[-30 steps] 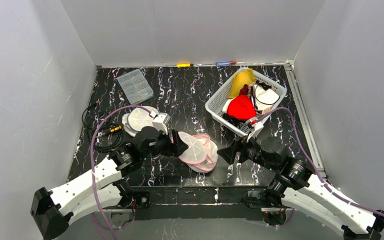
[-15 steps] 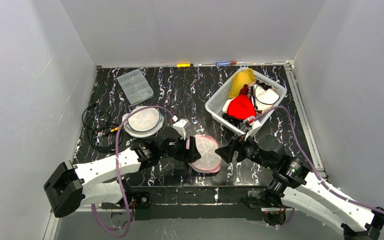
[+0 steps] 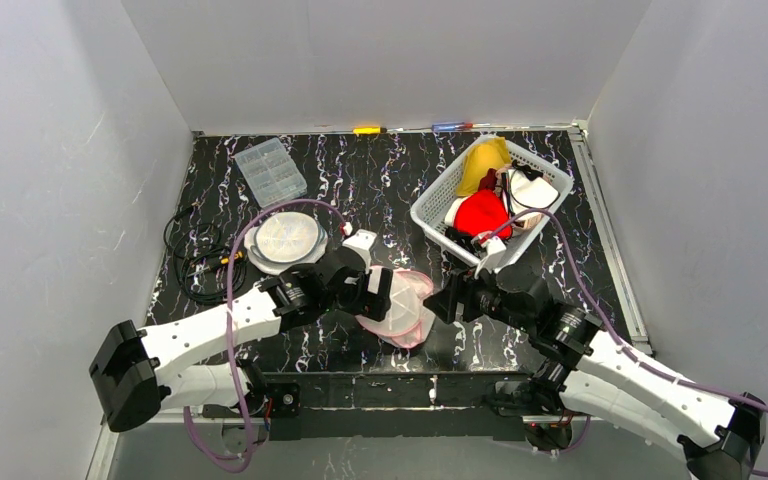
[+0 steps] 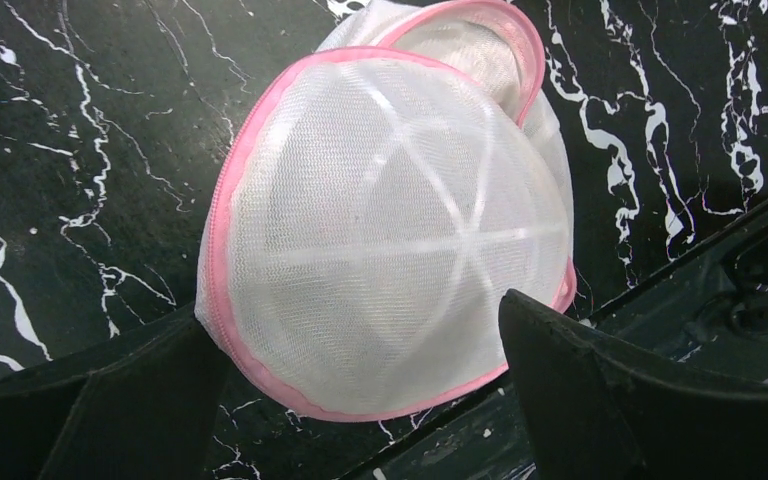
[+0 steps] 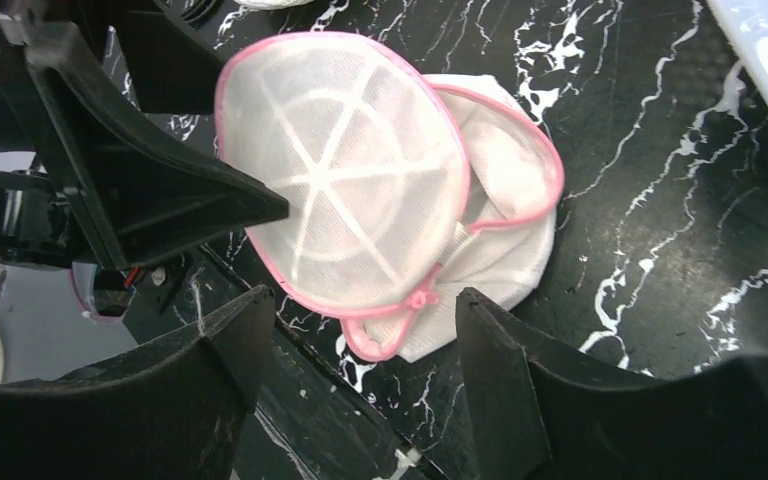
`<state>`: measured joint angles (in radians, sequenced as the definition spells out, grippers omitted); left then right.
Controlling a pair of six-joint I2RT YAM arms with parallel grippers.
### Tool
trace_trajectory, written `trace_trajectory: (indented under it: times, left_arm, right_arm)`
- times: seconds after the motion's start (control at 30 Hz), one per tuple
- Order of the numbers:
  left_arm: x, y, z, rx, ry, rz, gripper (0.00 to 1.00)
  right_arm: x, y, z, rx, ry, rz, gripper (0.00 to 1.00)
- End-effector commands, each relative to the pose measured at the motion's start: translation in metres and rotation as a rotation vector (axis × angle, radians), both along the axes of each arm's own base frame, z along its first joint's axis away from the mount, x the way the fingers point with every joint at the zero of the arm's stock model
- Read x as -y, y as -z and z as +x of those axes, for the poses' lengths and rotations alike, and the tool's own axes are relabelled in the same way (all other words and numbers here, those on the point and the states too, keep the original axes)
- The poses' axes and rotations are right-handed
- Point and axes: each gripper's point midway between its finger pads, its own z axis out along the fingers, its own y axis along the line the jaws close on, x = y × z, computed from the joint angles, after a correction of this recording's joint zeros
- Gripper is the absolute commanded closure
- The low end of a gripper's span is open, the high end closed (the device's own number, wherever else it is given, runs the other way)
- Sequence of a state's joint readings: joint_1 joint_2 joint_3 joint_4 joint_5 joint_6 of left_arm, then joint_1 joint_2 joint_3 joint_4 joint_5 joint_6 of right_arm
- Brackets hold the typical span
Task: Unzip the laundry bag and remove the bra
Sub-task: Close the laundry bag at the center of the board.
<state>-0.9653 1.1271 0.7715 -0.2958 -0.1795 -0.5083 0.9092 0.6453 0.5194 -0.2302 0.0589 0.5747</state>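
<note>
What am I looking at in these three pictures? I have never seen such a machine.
These are two robot arms, left and right, bolted at the near edge of a black marbled table. The wide picture is taken from above and behind them. The other two come from a small camera on each wrist, so the black shapes at the bottom are the left fingers and the right fingers. Between the arms lies a pink-edged mesh laundry bag, seemingly partly open. Further back are a white basket of clothes, a clear compartment box, a second round mesh bag and some cables. Both pairs of fingers are open; nothing is held.
</note>
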Motion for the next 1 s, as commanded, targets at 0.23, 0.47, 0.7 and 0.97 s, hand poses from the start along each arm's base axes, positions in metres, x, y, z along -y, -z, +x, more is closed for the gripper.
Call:
trace_trajectory:
  times: [0.23, 0.47, 0.7, 0.97]
  left_arm:
    - [0.041, -0.002, -0.014, -0.045, 0.128, -0.094, 0.06]
    - [0.052, 0.003, -0.012, -0.054, 0.139, -0.101, 0.05]
    - [0.049, 0.009, -0.01, -0.052, 0.127, -0.077, 0.02]
    - [0.035, 0.013, -0.01, -0.042, 0.103, -0.032, 0.02]
  right_arm:
    - [-0.024, 0.016, 0.026, -0.044, 0.063, -0.041, 0.36]
    - [-0.02, 0.066, 0.023, -0.118, 0.093, -0.211, 0.39]
    - [0.011, 0.104, 0.034, -0.148, 0.239, -0.384, 0.45]
    - [0.017, 0.123, 0.037, -0.16, 0.268, -0.451, 0.44]
